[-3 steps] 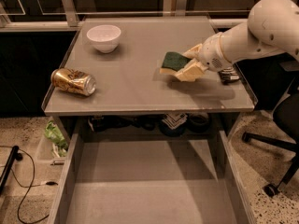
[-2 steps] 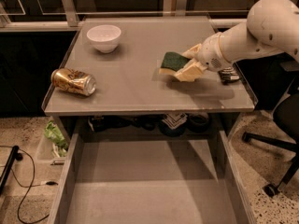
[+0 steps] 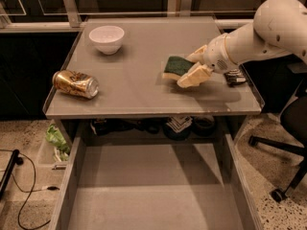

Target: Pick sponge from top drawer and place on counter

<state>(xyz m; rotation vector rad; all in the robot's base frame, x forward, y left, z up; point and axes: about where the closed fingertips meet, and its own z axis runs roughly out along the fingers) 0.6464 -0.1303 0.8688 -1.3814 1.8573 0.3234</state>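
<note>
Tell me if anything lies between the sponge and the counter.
Nothing visible does. The sponge, at the gripper, is over bare counter right of centre; can, bowl and black packet lie apart.

- The floor [image 3: 261, 176] was pale and speckled.
- A black chair [image 3: 293, 121] stood at the right.
- A metal rail [image 3: 33, 26] ran behind, under dark glass.
- The pincer [image 3: 192, 65] hung over the tabletop [image 3: 134, 87], right side.

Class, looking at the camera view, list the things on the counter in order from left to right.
Order: can → white bowl → sponge → black packet. The gripper overlaps the sponge's right end over the counter, so it is left out of the order.
</note>
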